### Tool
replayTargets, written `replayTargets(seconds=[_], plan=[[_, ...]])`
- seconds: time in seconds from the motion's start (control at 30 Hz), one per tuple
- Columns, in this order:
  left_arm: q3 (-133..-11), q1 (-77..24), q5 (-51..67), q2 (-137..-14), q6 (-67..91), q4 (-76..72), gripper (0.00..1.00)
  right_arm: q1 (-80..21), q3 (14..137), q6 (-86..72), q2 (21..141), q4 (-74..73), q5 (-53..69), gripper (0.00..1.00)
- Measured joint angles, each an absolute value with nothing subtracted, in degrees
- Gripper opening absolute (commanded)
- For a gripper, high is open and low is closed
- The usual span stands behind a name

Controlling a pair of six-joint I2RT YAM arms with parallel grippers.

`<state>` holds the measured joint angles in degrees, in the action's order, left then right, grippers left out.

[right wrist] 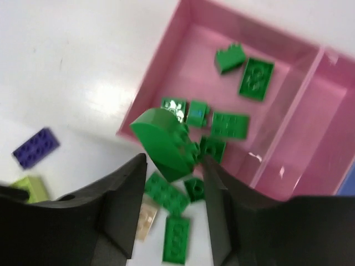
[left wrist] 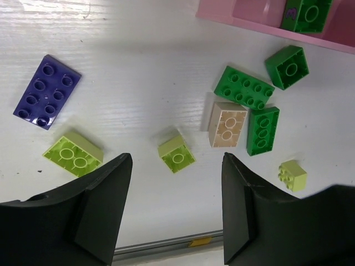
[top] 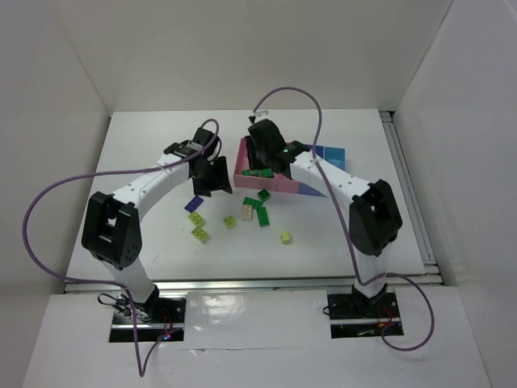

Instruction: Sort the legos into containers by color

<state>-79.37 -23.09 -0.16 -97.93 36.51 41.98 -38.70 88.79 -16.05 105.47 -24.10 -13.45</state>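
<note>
White walls close in a white table (top: 145, 162), and the loose bricks lie in its middle, just in front of the pink bin (right wrist: 152, 72).

My right gripper (right wrist: 173, 166) hangs over that bin's near corner with a green brick (right wrist: 163, 144) between its fingers. The view is blurred, but the jaws are easing open. Several more greens (right wrist: 230, 124) lie flat in the bin below.

My left gripper (left wrist: 176, 160) is spread wide and holds nothing. It hovers above a lime brick (left wrist: 176, 153), which shows in the gap between the fingers. A second lime brick (left wrist: 73, 155) and a purple plate (left wrist: 46, 91) lie to one side. A beige brick (left wrist: 227, 124) touching two greens (left wrist: 244, 88) lies to the other.

I judge these bricks light, stiff and hard, with glossy sides that could slip or twist under a skewed pinch. I would take each across two flat opposite walls, low and centred, never on the studs. The green brick I carry has a rounded face, so it wants its flat faces gripped. The beige one sits tight against its neighbours and leaves little room for a finger on that side.
</note>
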Motion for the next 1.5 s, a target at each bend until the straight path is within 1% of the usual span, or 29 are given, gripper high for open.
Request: replayTargets(seconds=[0.07, 0.13, 0.17, 0.27, 0.37, 0.4, 0.5, 0.6, 0.77, 0.8, 0.83, 0.9, 0.93, 1.0, 1.03, 1.07, 1.17, 1.2, 1.33, 1.4, 1.43, 1.47, 1.5], plan=[[-79.4, -23.42, -0.1, -97.84, 36.51, 42.02, 0.7, -38.57, 93.78, -16.32, 109.45, -24.05, -13.8, 0.55], [-79.4, -23.57, -0.43, -97.71, 36.53, 42.11, 0.69, -38.41, 93.32, -16.75, 110.59, -23.94, -13.5, 0.56], [-79.4, -23.66, -0.78, -97.69, 36.53, 42.19, 0.69, -38.37, 91.77, -17.08, 110.15, -24.01, -13.26, 0.6], [-79.37, -23.83, -2.74, -97.6, 36.53, 42.7, 0.69, -38.44, 82.5, -18.55, 106.5, -23.42, -11.6, 0.79], [-79.33, -23.31, -5.72, -97.6, 36.53, 43.66, 0.69, -38.92, 74.19, -19.92, 102.54, -23.97, -10.2, 0.86], [-79.15, -22.85, -6.24, -97.54, 36.53, 43.79, 0.69, -39.29, 72.2, -20.38, 101.54, -24.23, -9.8, 0.91], [-77.8, -20.45, -7.68, -96.92, 36.56, 44.21, 0.68, -40.97, 68.55, -21.47, 99.66, -24.51, -8.58, 0.91], [-76.9, -18.2, -8.05, -96.51, 36.58, 44.75, 0.68, -42.81, 68.1, -22.28, 99.63, -24.43, -7.53, 0.91], [-76.73, -17.19, -8.01, -96.42, 36.51, 44.95, 0.66, -44.42, 68.12, -23.05, 100.92, -23.44, -6.02, 0.81], [-76.73, -17.19, -7.88, -96.42, 36.51, 44.95, 0.66, -44.6, 68.14, -23.07, 101.65, -23.35, -5.78, 0.75], [-76.73, -17.23, -7.84, -96.42, 36.49, 44.95, 0.66, -44.69, 68.14, -23.09, 102.35, -23.35, -5.78, 0.74], [-76.73, -17.3, -7.77, -96.42, 36.49, 44.95, 0.66, -44.88, 68.14, -23.11, 103.81, -23.38, -5.89, 0.67], [-76.73, -17.32, -7.73, -96.42, 36.49, 44.95, 0.66, -44.99, 68.14, -23.05, 104.44, -23.38, -6.02, 0.62], [-76.73, -17.32, -7.68, -96.42, 36.49, 44.95, 0.66, -45.28, 68.12, -22.96, 105.23, -23.38, -6.26, 0.55], [-76.73, -17.32, -7.68, -96.42, 36.49, 44.95, 0.66, -45.39, 68.1, -23.05, 105.45, -23.38, -6.31, 0.5], [-76.73, -17.32, -7.66, -96.42, 36.51, 44.95, 0.66, -45.47, 68.07, -22.96, 105.54, -23.38, -6.37, 0.42], [-76.73, -17.32, -7.66, -96.42, 36.45, 44.93, 0.66, -45.52, 68.03, -22.98, 105.58, -23.35, -7.14, 0.33], [-76.73, -17.32, -7.66, -96.42, 36.45, 44.93, 0.66, -45.52, 68.03, -23.0, 105.58, -23.4, -7.57, 0.29], [-76.73, -17.3, -7.66, -96.42, 36.42, 44.93, 0.66, -45.52, 68.05, -22.76, 105.19, -23.81, -9.93, 0.29], [-76.73, -17.3, -7.66, -96.42, 36.42, 44.86, 0.66, -45.52, 68.27, -22.39, 104.03, -24.53, -11.35, 0.32], [-76.73, -17.3, -7.66, -96.44, 36.42, 44.86, 0.66, -45.52, 68.55, -22.11, 103.44, -24.84, -11.81, 0.37], [-76.73, -17.3, -7.66, -96.44, 36.42, 44.84, 0.66, -45.52, 69.04, -21.76, 102.91, -25.06, -12.19, 0.51], [-76.73, -17.3, -7.66, -96.42, 36.42, 44.84, 0.66, -45.52, 69.6, -21.54, 102.52, -25.04, -12.58, 0.6]])
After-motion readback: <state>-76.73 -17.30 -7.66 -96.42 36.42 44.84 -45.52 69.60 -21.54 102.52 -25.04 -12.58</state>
